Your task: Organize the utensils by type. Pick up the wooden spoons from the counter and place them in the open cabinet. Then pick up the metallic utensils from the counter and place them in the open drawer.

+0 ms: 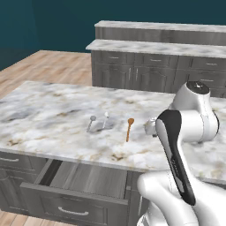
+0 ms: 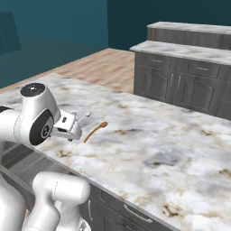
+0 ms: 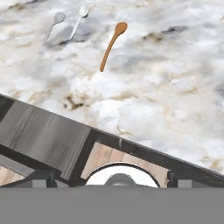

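Note:
One orange-brown wooden spoon [image 1: 129,128] [image 2: 95,131] [image 3: 111,43] lies on the marble counter [image 1: 53,110], its bowl pointing away from me. Left of it lie two small metallic utensils [image 1: 91,122] [image 1: 106,118] [image 3: 53,25] [image 3: 78,19], side by side. The open drawer [image 1: 84,178] [image 3: 43,135] sticks out below the counter's front edge and looks empty. My gripper [image 2: 71,134] [image 3: 109,180] hovers over the counter's front edge, just right of the wooden spoon. It is open, its tips wide apart and holding nothing. The open cabinet is out of view.
A second run of marble-topped grey base units [image 1: 154,48] [image 2: 189,54] stands across a strip of wooden floor [image 1: 48,66]. The counter stretches far to the right [image 2: 171,149]. My own arm [image 1: 176,145] covers the counter's right part in the left base view.

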